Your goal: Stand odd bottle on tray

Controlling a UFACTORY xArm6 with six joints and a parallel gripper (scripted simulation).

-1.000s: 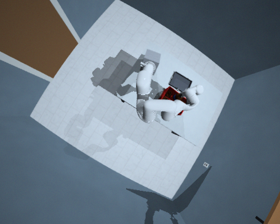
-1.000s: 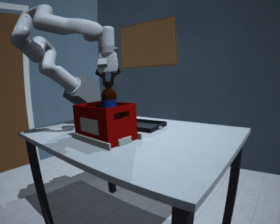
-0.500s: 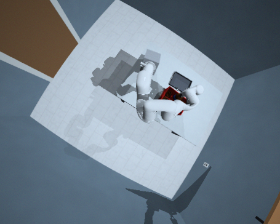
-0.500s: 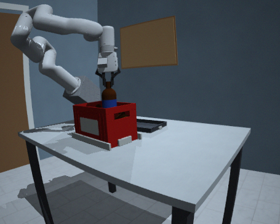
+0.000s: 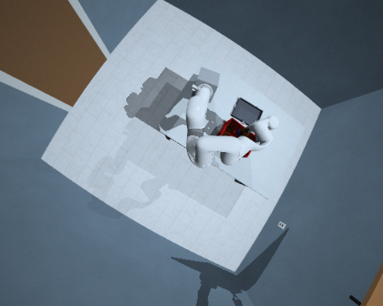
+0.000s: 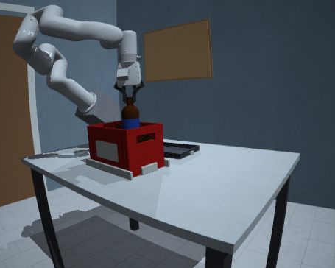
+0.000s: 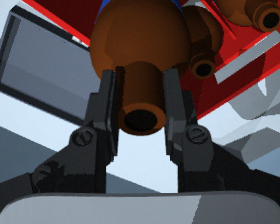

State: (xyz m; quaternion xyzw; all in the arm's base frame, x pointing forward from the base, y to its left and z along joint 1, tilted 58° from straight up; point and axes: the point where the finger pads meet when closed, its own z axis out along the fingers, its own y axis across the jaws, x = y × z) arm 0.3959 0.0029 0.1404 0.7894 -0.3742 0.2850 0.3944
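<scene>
Up over the crate, the arm (image 5: 223,144) (image 6: 81,31) reaches out and bends down at its wrist, with the dark fingers (image 6: 135,96) pointing downward. They are closed on the neck of a brown bottle (image 6: 131,115) (image 7: 138,45), one on either side, just below its mouth. The bottle hangs upright in their grip, its shoulder and part of its blue label above the rim of the red crate (image 5: 226,125) (image 6: 145,154) (image 7: 211,100). Its lower end is hidden by the crate wall, so how far it sits inside cannot be told.

Beside the held bottle, the wrist view shows a second bottle (image 7: 204,35) and, farther toward the corner, a third bottle (image 7: 236,10), both in the crate. Any others are out of sight, and the neck widths cannot be compared reliably from these views.

The crate stands level on the pale worktop (image 5: 278,151) (image 6: 217,177) (image 7: 141,172). A long light strip (image 6: 108,168) runs along the foot of one side, and a short light block (image 6: 149,168) sits against the foot of the side with the handle slot. A pale panel (image 6: 107,151) marks the long side of the crate.

Near the crate, the dark-rimmed tray (image 5: 247,111) (image 6: 181,149) (image 7: 41,70) lies flat, with no bottle standing on it. The arm is mounted on a grey block (image 5: 210,76) (image 6: 103,107), and a brown board (image 6: 178,51) hangs on the wall behind.
</scene>
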